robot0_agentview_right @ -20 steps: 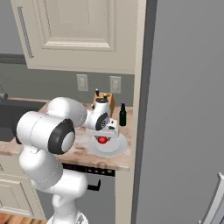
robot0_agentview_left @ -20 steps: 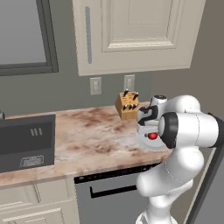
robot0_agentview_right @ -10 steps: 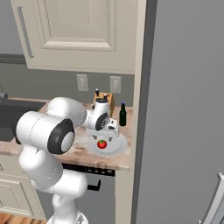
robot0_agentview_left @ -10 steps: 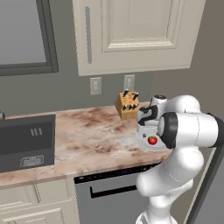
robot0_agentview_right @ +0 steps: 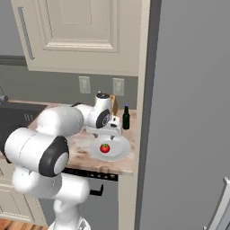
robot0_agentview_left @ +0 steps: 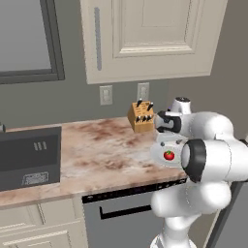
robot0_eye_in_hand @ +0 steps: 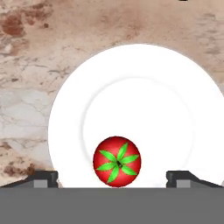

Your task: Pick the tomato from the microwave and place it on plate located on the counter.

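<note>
The small red tomato (robot0_eye_in_hand: 117,161) with its green stem up rests on the round white plate (robot0_eye_in_hand: 144,100), toward one side of it. The plate (robot0_agentview_left: 159,157) lies on the beige mottled counter (robot0_agentview_left: 97,150) near its right end. My gripper (robot0_eye_in_hand: 113,178) hangs just above the tomato (robot0_agentview_left: 168,155), open, its two fingertips (robot0_eye_in_hand: 41,178) standing wide on either side and not touching it. From the right base view the gripper (robot0_agentview_right: 110,134) points down over the plate (robot0_agentview_right: 117,150) and the tomato (robot0_agentview_right: 104,148). The microwave is out of view.
A wooden knife block (robot0_agentview_left: 141,116) stands at the wall behind the plate, and a dark bottle (robot0_agentview_right: 126,117) beside it. A dark grey sink is set into the counter at the left. A tall grey panel (robot0_agentview_right: 188,112) bounds the counter on the right; cabinets hang above.
My gripper was shut on the tomato over the plate a second ago; the jaws have spread wide and the tomato now sits free on the plate.
</note>
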### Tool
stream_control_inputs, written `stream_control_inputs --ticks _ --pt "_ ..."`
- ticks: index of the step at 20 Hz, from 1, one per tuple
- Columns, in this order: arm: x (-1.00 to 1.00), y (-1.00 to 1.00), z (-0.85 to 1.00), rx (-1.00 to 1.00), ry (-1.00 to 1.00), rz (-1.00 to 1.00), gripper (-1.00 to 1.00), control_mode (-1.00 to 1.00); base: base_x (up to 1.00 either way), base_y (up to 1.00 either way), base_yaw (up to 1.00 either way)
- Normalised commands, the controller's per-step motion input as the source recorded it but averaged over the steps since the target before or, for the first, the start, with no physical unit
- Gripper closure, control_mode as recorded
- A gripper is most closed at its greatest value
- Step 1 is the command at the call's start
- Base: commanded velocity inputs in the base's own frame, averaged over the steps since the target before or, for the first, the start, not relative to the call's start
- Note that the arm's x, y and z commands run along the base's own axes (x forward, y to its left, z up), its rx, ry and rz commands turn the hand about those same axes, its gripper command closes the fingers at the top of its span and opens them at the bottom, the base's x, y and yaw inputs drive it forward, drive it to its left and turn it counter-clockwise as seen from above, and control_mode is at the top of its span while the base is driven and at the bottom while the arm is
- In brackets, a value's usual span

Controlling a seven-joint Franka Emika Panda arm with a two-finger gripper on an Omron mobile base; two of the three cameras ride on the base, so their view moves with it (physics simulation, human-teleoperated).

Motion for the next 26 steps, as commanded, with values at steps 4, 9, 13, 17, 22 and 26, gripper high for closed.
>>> stream_control_inputs --ticks 4,9,13,17,22,26 --pt "-0.74 0.79 0.28 -0.03 -0.11 0.0 -1.0 -1.0 0.0 0.0 0.0" --pt "-0.64 0.74 0.54 -0.01 -0.02 0.0 -1.0 -1.0 0.0 0.0 0.0" --pt "-0.64 0.54 0.77 0.0 0.0 0.0 -1.0 -1.0 0.0 0.0 0.0" --pt "-0.5 0.31 0.95 0.0 0.0 -0.01 -1.0 -1.0 0.0 0.0 0.0" --pt "-0.53 0.08 0.95 0.0 0.0 0.0 -1.0 -1.0 0.0 0.0 0.0" --pt "-0.66 0.01 0.75 0.0 0.0 0.0 -1.0 -1.0 0.0 0.0 0.0"
